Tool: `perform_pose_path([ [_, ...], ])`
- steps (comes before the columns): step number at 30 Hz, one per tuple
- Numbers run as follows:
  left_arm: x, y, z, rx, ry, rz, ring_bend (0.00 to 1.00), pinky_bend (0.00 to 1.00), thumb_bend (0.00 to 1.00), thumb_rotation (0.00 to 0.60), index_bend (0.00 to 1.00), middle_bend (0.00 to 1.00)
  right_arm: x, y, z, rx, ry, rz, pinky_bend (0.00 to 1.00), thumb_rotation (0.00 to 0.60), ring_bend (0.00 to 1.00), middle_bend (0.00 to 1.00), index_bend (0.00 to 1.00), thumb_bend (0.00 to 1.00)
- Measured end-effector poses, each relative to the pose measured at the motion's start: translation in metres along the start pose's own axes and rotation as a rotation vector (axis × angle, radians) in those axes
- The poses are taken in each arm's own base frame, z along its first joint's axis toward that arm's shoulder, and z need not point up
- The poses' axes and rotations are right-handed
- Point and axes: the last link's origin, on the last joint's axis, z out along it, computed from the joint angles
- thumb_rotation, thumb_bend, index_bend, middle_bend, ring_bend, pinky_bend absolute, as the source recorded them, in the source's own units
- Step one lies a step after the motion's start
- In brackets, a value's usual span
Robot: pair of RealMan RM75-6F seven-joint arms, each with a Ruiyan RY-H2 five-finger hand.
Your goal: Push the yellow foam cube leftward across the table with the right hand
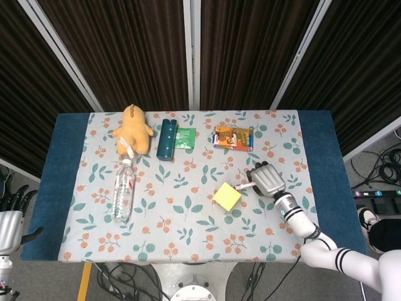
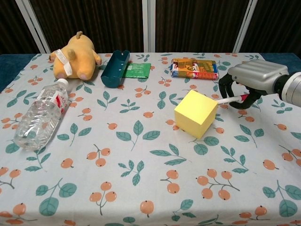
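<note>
The yellow foam cube (image 1: 227, 197) (image 2: 196, 113) sits right of the table's middle, turned so one corner points toward me. My right hand (image 1: 268, 180) (image 2: 256, 77) is just right of it, knuckles up and fingers curled under. A white and red marker reaches left and touches the cube's upper right edge. The hand holds the marker. In the head view my left hand (image 1: 9, 227) hangs off the table's near left corner, fingers apart and empty.
A clear water bottle (image 1: 123, 188) (image 2: 40, 113) lies at the left. Along the far edge are an orange plush toy (image 1: 133, 130), a teal case (image 1: 166, 138), a green packet (image 1: 185, 137) and an orange snack pack (image 1: 233, 137). The floral cloth (image 1: 188, 232) covers the table.
</note>
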Motion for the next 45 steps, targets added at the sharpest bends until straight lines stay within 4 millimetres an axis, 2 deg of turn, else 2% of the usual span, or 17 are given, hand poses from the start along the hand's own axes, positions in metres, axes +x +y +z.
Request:
perform_pose_path([
  [8,-0.002,0.001,0.001,-0.007,-0.003,-0.005,0.2,0.19,0.09,0.6,0.23,0.2,0.001,0.01,-0.022,0.006,-0.037,-0.027,0.3,0.6,0.27,0.56,0.72,0.43],
  [12,-0.002,0.004,0.004,-0.017,0.003,-0.009,0.2,0.19,0.09,0.6,0.23,0.2,-0.002,0.005,-0.03,0.025,-0.048,-0.01,0.3,0.6,0.27,0.56,0.72,0.43],
  [17,-0.001,0.006,0.004,-0.026,0.004,-0.009,0.2,0.19,0.09,0.6,0.23,0.2,-0.002,-0.005,-0.03,0.038,-0.049,-0.001,0.29,0.6,0.27,0.57,0.72,0.43],
  [26,-0.002,0.006,0.004,-0.03,0.007,-0.022,0.2,0.19,0.09,0.6,0.23,0.2,0.005,-0.038,-0.022,0.064,-0.041,0.008,0.25,0.6,0.28,0.58,0.73,0.43],
  [36,-0.003,0.004,0.002,-0.031,0.007,-0.033,0.2,0.19,0.09,0.6,0.23,0.2,0.02,-0.088,-0.004,0.084,-0.045,-0.005,0.25,0.6,0.29,0.59,0.74,0.43],
  [45,-0.004,0.003,0.002,-0.038,0.005,-0.039,0.2,0.19,0.09,0.6,0.23,0.2,0.02,-0.116,-0.001,0.113,-0.078,-0.028,0.25,0.6,0.29,0.59,0.74,0.43],
])
